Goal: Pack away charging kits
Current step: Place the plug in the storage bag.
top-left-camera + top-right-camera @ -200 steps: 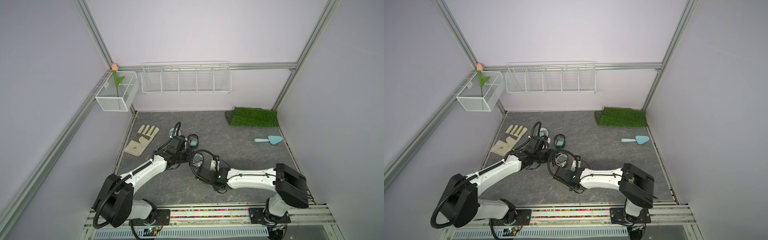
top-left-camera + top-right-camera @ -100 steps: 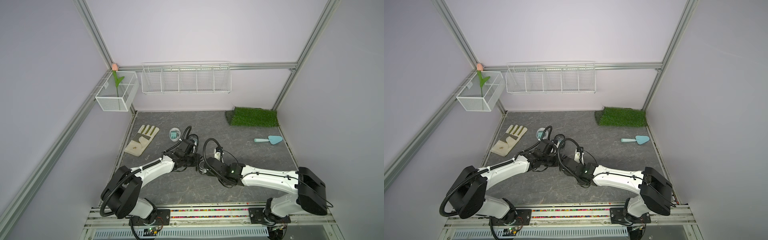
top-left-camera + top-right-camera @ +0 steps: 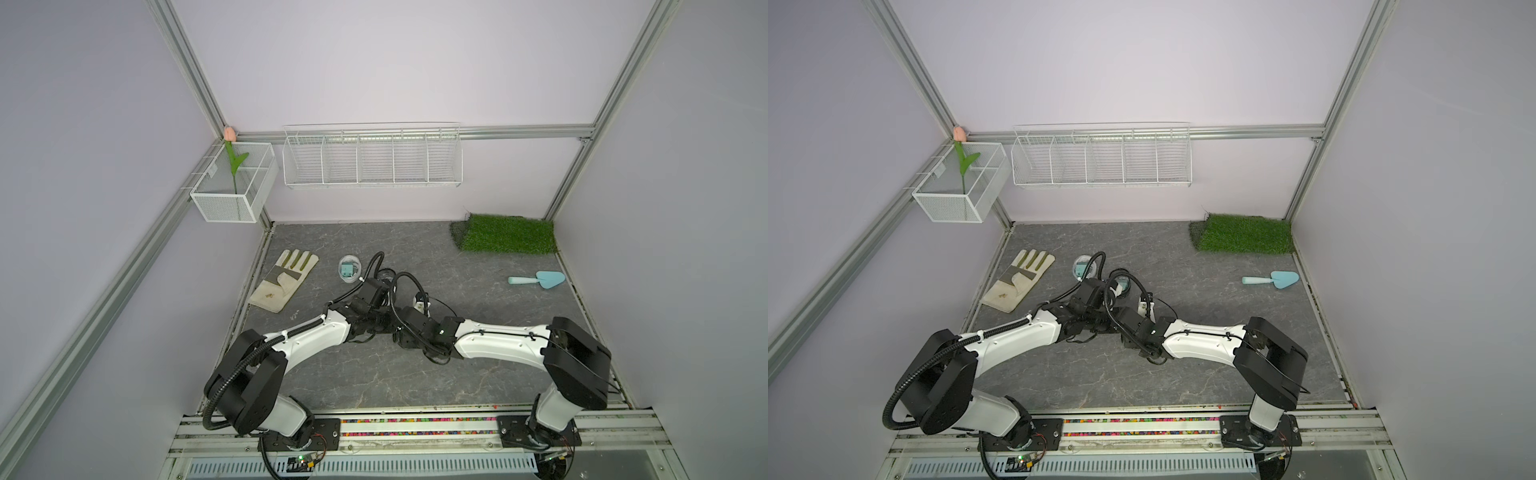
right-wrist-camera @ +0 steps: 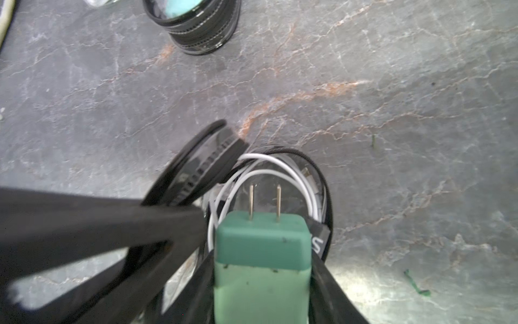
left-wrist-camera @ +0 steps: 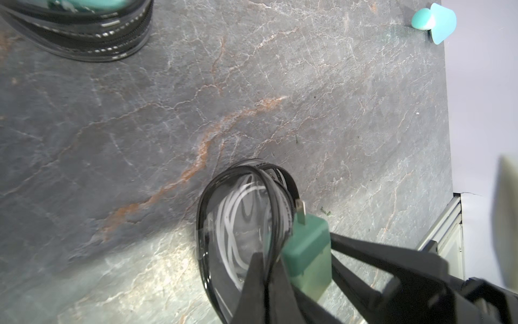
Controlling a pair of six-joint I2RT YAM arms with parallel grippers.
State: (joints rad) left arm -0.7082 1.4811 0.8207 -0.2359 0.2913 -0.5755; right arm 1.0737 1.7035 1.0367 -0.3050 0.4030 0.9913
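In the right wrist view my right gripper [image 4: 262, 261] is shut on a teal charger block [image 4: 263, 252]. Its two prongs point into an open black-rimmed round case [image 4: 322, 196] that holds a coiled white cable [image 4: 280, 165]. My left gripper [image 5: 270, 261] is shut on that case's lifted lid rim [image 4: 201, 165] and holds it open beside the block [image 5: 307, 246]. In both top views the two grippers meet at mid-table [image 3: 392, 328] [image 3: 1115, 322], and the arms hide the case. A white-rimmed case [image 3: 348, 269] holds another teal block.
A second black-rimmed case [image 4: 201, 25] stands just behind the grippers. A work glove [image 3: 284, 286] lies at the left, a light-blue trowel [image 3: 538, 279] at the right and a grass mat [image 3: 507, 239] at the back right. A wire basket [image 3: 372, 160] and a mesh box [image 3: 232, 187] hang on the walls.
My left gripper has shifted a little nearer and to the right, meeting the right gripper over the case. The right arm's elbow swung right and came back. Both grips look unchanged.
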